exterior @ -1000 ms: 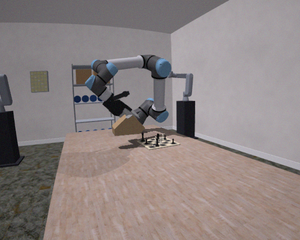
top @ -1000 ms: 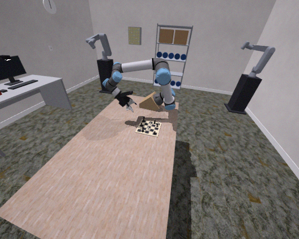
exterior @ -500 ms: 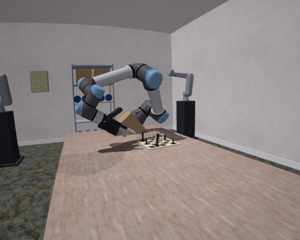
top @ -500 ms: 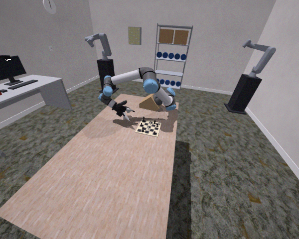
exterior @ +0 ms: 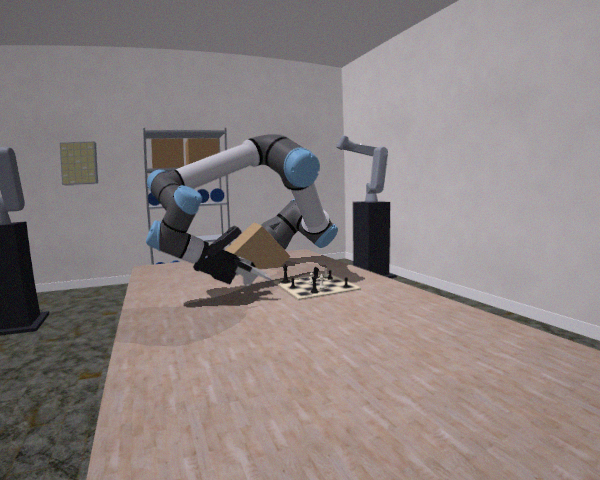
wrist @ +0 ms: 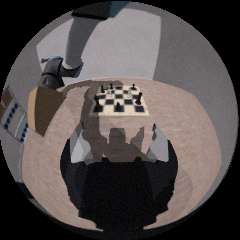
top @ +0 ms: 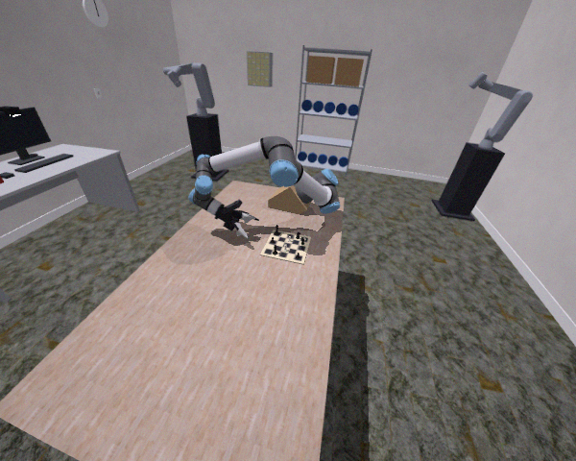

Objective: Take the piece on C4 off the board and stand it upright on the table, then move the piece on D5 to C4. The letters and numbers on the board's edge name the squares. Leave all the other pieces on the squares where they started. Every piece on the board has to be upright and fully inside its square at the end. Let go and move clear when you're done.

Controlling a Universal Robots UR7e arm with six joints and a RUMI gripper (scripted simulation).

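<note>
Hovering beside chessboard (top: pixel 264 254) (exterior: pixel 300 297) (wrist: pixel 120 115) | two-jaw gripper (top: pixel 243 226) (exterior: pixel 256 276) (wrist: pixel 118 123): tilted, jaws spread wide, nothing between | chess pieces: upright on board, C4 and D5 labels too small to read | chessboard: on wooden table (top: pixel 194 337) (exterior: pixel 341 392) (wrist: pixel 200 130)

Tabletop (top: pixel 194 317) (exterior: pixel 310 392) (wrist: pixel 200 130): pale wood look, fine streaked grain, matt, grain visible out to the near edge. Angular block (top: pixel 287 200) (exterior: pixel 259 248) (wrist: pixel 44 110) near the tabletop's far edge: tan, wood- or cardboard-like, flat matt faces. Chessboard (top: pixel 263 254) (exterior: pixel 300 297) (wrist: pixel 120 114), nearer the tabletop's right edge than its left in the top view: smooth, matt; material unclear. Robot arm (top: pixel 236 155) (exterior: pixel 220 164) (wrist: pixel 82 37): smooth light-grey tubes, metal-like; blue joint caps, plastic-like, faint sheen. Jaws (top: pixel 246 226) (exterior: pixel 256 274): smooth grey fingers, dark matt housing.
</note>
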